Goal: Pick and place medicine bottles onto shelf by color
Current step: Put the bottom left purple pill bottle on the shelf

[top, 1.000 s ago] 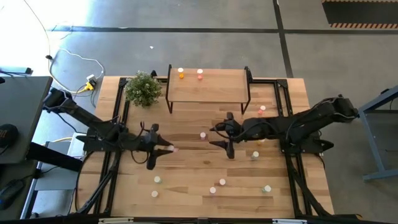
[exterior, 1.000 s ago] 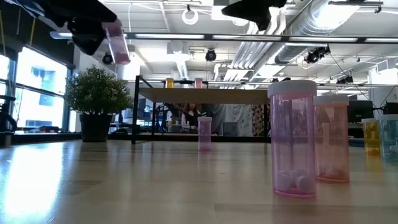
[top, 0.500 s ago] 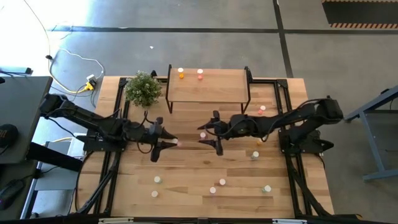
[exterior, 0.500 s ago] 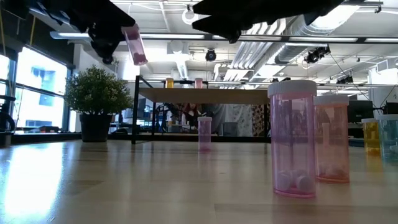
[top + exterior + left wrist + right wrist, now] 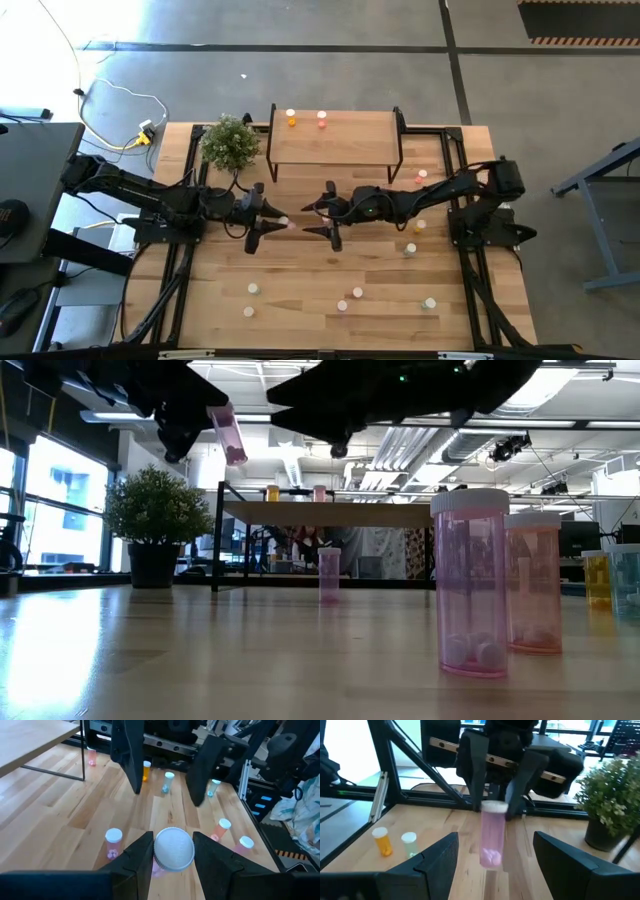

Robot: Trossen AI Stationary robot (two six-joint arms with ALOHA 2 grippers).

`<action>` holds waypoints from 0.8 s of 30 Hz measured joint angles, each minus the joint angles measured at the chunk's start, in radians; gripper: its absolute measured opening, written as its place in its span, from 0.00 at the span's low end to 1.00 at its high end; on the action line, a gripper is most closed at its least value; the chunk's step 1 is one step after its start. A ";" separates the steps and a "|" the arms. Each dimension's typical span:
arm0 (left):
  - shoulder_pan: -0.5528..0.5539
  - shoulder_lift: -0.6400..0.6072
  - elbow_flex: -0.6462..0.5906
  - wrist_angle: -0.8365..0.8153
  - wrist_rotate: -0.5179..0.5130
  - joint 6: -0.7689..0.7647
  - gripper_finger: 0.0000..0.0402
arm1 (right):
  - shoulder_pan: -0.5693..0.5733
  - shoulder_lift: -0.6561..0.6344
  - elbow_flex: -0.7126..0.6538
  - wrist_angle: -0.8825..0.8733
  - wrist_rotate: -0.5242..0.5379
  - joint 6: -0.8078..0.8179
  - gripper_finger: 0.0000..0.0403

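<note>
While the right jaws gape, left jaws pinch a tilted pink bottle (image 5: 229, 434).

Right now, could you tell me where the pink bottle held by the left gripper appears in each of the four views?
High view: pink bottle at table centre, in the left gripper.
Low view: upper left, tilted in the air.
Left wrist view: white cap between the fingers.
Right wrist view: centre, hanging upright.
Shared landmark: the right gripper, open, facing it.

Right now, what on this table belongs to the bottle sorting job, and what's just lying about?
Job:
pink bottle held by left gripper
open right gripper
shelf with two bottles
loose bottles on the table

Lying about:
potted plant
</note>
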 joint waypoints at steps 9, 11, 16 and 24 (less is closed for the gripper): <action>0.001 0.000 0.000 0.000 0.000 0.011 0.30 | -0.028 0.060 0.129 -0.136 -0.038 -0.016 0.62; 0.001 0.000 0.000 0.001 -0.001 0.011 0.30 | -0.029 0.070 0.152 -0.171 -0.049 -0.016 0.62; 0.001 0.000 0.000 0.022 -0.004 0.011 0.30 | -0.032 0.092 0.180 -0.189 -0.069 0.007 0.62; 0.001 0.000 0.001 0.059 -0.005 0.016 0.30 | -0.031 0.120 0.211 -0.206 -0.070 0.019 0.62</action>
